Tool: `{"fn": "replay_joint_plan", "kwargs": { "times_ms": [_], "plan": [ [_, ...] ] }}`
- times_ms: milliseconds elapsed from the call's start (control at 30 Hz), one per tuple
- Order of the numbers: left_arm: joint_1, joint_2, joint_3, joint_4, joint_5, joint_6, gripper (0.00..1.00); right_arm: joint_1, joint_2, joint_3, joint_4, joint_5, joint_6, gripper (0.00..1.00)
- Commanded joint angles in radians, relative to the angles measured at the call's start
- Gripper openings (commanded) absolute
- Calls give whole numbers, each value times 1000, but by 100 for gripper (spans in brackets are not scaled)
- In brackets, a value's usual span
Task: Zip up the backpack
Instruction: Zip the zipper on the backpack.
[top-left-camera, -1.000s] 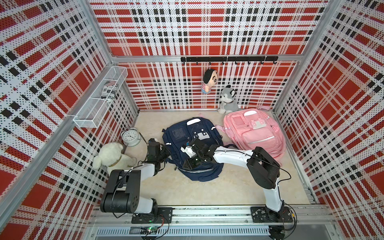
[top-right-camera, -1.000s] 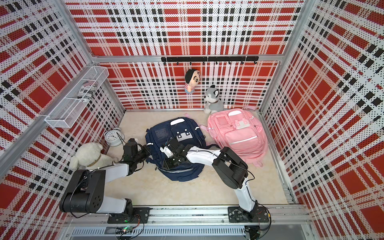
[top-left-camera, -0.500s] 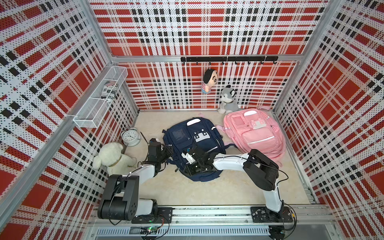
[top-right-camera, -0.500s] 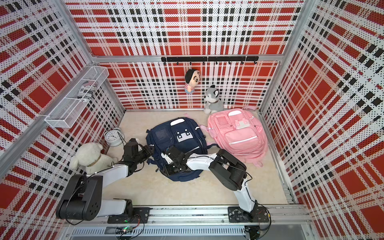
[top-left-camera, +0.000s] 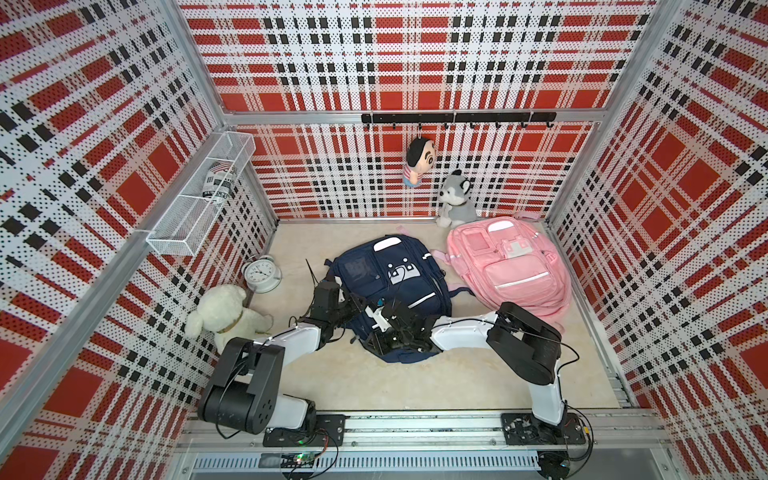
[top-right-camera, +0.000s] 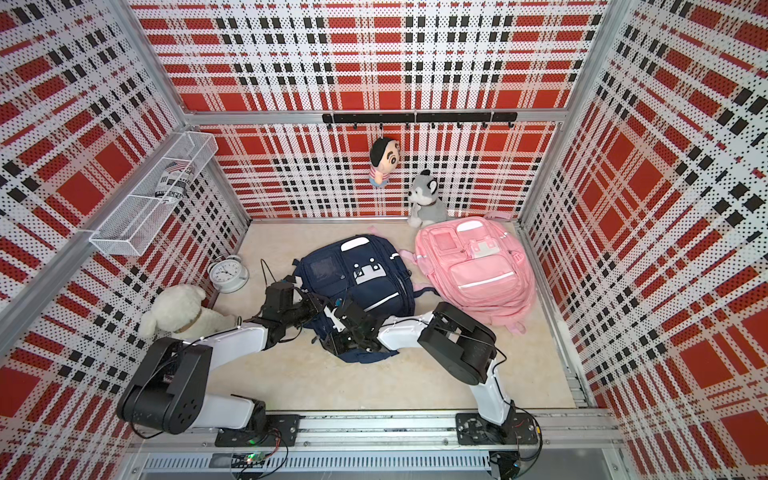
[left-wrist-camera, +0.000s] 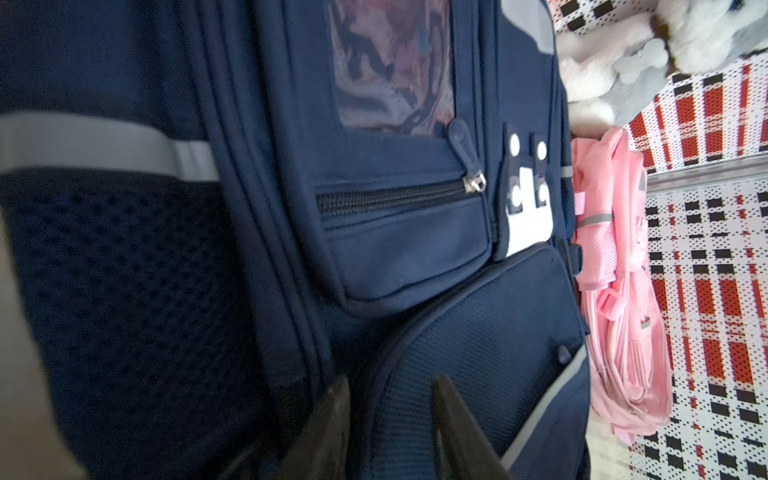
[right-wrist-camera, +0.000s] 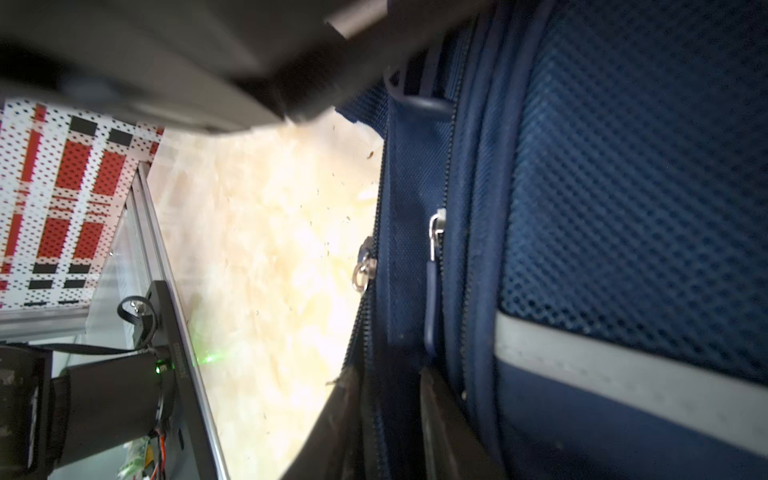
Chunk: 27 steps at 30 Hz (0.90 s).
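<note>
The left gripper has its jaws narrowly apart, and the rim of the front pocket of the navy backpack is between them. The right gripper seems to pinch the backpack's zip band, just beside a silver slider. The backpack lies flat at the middle of the table. A pink backpack lies beside it, toward the far right corner.

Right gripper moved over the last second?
Yes. The right gripper has shifted along the navy backpack toward the front rail, away from the pink backpack.
</note>
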Motion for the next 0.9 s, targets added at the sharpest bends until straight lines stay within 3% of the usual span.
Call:
{"fn": "replay_joint_plan", "kwargs": {
  "times_ms": [0, 400, 867],
  "plan": [
    [-4, 4, -4, -11, 3, -10, 36, 14, 14, -60, -8, 51, 39, 30],
    [-3, -97, -12, -129, -63, 15, 36, 14, 17, -64, -10, 82, 40, 30],
    [-4, -69, -49, -124, -72, 15, 34, 16, 0, -110, 37, 108, 52, 30]
  ]
}}
